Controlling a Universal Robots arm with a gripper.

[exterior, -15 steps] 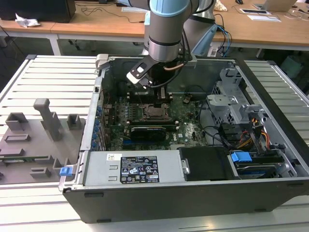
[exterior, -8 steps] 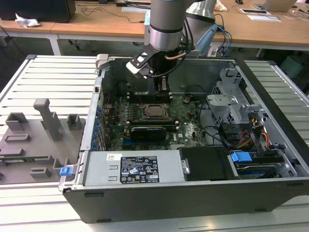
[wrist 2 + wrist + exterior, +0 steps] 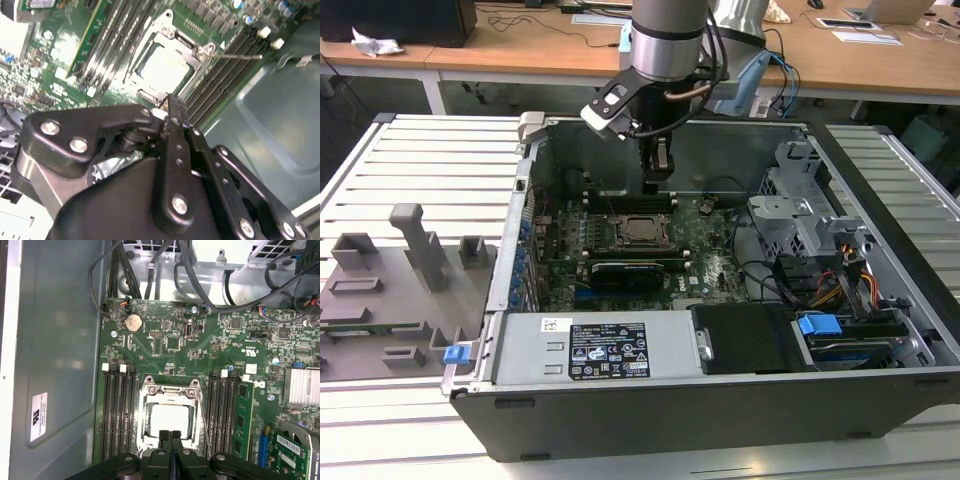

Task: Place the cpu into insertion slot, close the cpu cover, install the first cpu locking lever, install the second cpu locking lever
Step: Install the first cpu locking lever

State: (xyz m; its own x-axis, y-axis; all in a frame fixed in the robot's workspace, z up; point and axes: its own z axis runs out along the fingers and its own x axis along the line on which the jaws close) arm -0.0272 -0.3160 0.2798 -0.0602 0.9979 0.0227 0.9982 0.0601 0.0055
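The cpu (image 3: 171,421), a silvery square, lies in the insertion slot (image 3: 142,390) on the green motherboard inside the open computer case. The cpu cover (image 3: 168,391), a grey metal frame, lies down around it, and the chip shows through its window. A thin wire locking lever (image 3: 240,56) sticks out sideways from the socket over the memory slots; it also shows as the lever (image 3: 203,415). My gripper (image 3: 657,183) hangs just above the far edge of the socket. In both wrist views the gripper (image 3: 170,436) is shut, with nothing between its black fingers (image 3: 175,117).
Long black memory slots (image 3: 117,410) flank the socket on both sides. A finned heatsink (image 3: 302,385) and a green card (image 3: 292,450) lie nearby. Cables (image 3: 150,275), a metal drive cage (image 3: 810,215) and the case walls (image 3: 525,200) surround the board. A grey fixture tray (image 3: 390,290) lies outside.
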